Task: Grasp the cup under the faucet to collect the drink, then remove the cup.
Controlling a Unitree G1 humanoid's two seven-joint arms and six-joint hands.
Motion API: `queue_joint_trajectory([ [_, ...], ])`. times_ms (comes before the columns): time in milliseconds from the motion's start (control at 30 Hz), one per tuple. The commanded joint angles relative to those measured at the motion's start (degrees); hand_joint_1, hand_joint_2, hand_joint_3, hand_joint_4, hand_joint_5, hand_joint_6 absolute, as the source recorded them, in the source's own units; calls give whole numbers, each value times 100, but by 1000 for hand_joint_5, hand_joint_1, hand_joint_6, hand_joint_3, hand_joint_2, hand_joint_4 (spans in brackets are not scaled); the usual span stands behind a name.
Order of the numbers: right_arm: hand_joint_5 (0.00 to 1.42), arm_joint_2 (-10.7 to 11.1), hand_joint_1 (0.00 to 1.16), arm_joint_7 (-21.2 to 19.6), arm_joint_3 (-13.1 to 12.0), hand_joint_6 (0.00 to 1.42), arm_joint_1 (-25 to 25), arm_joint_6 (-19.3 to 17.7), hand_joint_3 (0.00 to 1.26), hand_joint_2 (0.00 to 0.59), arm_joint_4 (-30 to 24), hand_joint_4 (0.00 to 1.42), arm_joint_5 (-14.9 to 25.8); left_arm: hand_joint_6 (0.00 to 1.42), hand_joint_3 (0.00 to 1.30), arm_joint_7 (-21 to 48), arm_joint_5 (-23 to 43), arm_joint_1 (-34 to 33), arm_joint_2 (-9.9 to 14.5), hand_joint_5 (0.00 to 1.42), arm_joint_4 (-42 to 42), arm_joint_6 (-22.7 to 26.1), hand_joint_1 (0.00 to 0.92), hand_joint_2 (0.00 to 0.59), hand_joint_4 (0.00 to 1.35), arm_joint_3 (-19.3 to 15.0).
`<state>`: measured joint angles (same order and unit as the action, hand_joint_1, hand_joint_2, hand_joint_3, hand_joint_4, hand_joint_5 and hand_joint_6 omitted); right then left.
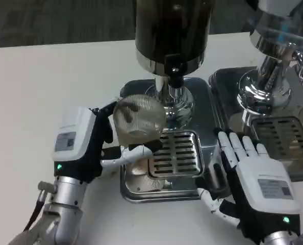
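Left hand [85, 145] wrapped around the ribbed clear cup [137, 118], thumb across its front. Cup tilted, over the left edge of the steel drip tray [164, 190], just beside the dispenser's faucet [173, 71] and left of the slotted grate [176, 153]. Right hand [256, 181] flat, fingers spread, holding nothing, at the tray's right edge on the white table [54, 76].

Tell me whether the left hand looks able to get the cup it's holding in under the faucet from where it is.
Probably yes. The left hand grips the cup just left of the faucet, over the drip tray edge. Nothing stands between them, and the right hand rests at the tray's right side.
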<state>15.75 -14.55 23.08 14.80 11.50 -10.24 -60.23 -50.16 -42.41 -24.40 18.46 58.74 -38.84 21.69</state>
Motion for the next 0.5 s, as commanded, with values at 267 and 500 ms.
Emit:
queue_joint_trajectory([
  [267, 0, 8, 300, -11, -92, 3, 219, 100, 0, 408, -352, 0, -137, 1242, 806, -141, -208, -654, -488, 1161, 924, 323, 318, 103, 1013, 488],
  [500, 0, 39, 302, 7, -95, 2, 207, 52, 0, 408, -346, 0, -111, 1279, 832, -212, -237, -790, -692, 1184, 1107, 539, 325, 97, 1049, 721],
])
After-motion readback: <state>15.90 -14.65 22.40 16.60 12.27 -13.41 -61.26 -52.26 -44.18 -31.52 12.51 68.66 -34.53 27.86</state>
